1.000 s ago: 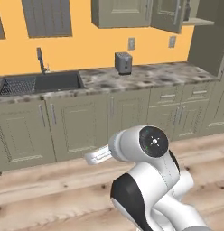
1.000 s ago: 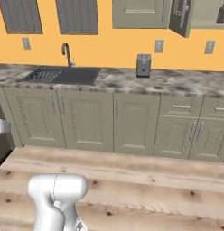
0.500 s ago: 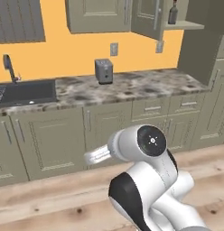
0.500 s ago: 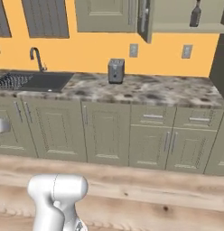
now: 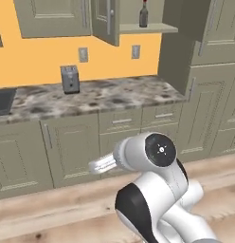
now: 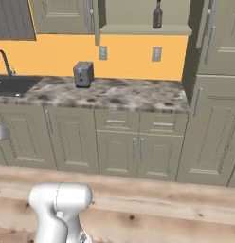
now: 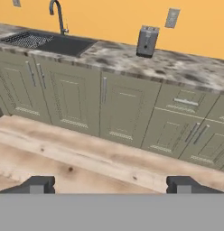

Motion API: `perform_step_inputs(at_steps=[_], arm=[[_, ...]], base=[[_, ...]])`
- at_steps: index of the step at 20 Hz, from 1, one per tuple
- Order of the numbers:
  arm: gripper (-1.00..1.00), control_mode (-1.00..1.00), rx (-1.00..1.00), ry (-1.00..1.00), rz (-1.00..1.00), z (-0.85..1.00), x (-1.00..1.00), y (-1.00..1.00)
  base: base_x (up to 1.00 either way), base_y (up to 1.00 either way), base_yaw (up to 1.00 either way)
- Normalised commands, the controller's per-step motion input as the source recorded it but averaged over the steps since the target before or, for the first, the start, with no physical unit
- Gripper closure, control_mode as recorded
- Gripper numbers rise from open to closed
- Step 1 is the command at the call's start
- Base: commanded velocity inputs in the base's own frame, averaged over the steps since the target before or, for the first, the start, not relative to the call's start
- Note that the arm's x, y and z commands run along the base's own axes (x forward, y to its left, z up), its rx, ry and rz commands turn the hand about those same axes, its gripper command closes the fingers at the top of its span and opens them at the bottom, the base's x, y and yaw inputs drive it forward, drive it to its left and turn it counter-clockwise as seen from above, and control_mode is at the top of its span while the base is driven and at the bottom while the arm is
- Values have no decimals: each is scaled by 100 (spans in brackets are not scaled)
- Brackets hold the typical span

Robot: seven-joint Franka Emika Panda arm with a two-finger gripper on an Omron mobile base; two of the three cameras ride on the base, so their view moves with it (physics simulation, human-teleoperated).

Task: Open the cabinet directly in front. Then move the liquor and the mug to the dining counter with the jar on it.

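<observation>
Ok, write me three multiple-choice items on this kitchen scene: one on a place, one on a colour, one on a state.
1. Where does the liquor stand?
A. on the worktop
B. on the shelf of the cabinet
C. in the sink

2. What colour is the wall behind the toaster?
A. orange-yellow
B. blue
C. white

3. How is the end effector?
A. shut on the bottle
B. shut on nothing
C. open and holding nothing

Key: B, the bottle stands on the upper shelf beside the open door; A, orange-yellow shows above the worktop; C, in the hand view its fingers stand wide apart over the floor.
</observation>
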Motion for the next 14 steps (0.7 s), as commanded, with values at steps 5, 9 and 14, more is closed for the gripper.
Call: perform_step_inputs(at_steps=[5, 9, 14], arm=[[-100, 100, 0, 0, 0, 0, 0, 0], [-100, 100, 0, 0, 0, 0, 0, 0], [-100, 100, 0, 0, 0, 0, 0, 0]], base=[[100, -100, 0], [100, -100, 1], [97, -92, 8]])
